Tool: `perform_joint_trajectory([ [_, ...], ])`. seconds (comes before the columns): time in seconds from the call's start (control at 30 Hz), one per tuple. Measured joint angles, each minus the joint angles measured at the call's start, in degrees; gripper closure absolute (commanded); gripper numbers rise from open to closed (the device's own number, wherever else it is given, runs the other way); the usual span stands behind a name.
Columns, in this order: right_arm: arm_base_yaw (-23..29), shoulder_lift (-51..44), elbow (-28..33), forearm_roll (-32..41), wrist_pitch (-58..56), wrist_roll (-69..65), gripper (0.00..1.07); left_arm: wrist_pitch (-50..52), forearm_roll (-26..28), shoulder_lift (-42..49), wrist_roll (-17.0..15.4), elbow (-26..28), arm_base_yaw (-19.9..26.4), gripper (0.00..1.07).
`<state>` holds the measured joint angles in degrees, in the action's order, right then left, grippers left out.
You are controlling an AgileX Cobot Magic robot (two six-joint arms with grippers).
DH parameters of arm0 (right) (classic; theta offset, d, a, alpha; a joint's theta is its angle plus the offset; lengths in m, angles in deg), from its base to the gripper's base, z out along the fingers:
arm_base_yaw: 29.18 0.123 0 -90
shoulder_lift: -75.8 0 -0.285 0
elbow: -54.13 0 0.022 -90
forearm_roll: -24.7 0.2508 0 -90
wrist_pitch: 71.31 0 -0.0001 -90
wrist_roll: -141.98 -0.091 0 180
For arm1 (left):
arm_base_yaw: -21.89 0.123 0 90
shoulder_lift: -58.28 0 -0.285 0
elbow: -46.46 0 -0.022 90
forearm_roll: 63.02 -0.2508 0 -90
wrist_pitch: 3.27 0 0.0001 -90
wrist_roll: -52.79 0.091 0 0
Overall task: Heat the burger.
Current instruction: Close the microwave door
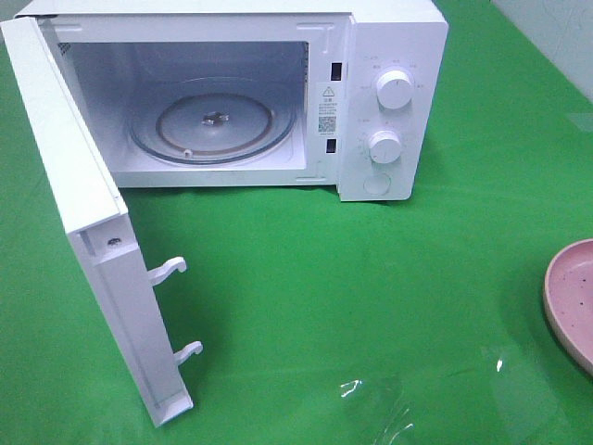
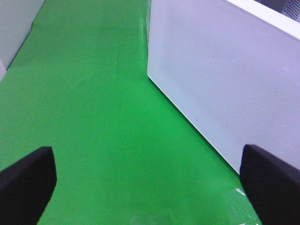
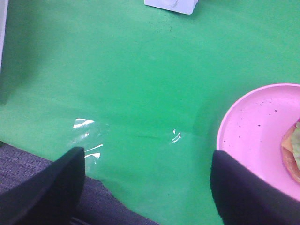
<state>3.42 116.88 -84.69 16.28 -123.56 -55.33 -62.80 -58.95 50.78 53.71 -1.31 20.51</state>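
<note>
right gripper (image 3: 145, 187) is released, its jaws wide apart over the green cloth (image 3: 140, 93), holding nothing. the burger (image 3: 293, 154) sits on the pink plate (image 3: 253, 126) beside it. left gripper (image 2: 147, 187) also released. farther, the microwave (image 1: 278, 93) door (image 1: 93, 241) stands open.

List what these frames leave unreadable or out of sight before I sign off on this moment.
- Burger: only a sliver shows in the right wrist view, cut by the frame edge; absent from the exterior high view.
- Pink plate: cut by the edge in both views.
- Microwave dial markings: too small to read.
- Both arms: outside the exterior high view.
- Microwave door: cropped in the left wrist view.
</note>
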Motion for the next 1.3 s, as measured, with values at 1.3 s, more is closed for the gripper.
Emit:
perform_joint_trajectory([
  [1.3,-18.33,-33.52,6.70,-0.97,-6.02,10.14,0.36,0.00,0.00,0.00,0.00,0.00,0.00,0.06],
])
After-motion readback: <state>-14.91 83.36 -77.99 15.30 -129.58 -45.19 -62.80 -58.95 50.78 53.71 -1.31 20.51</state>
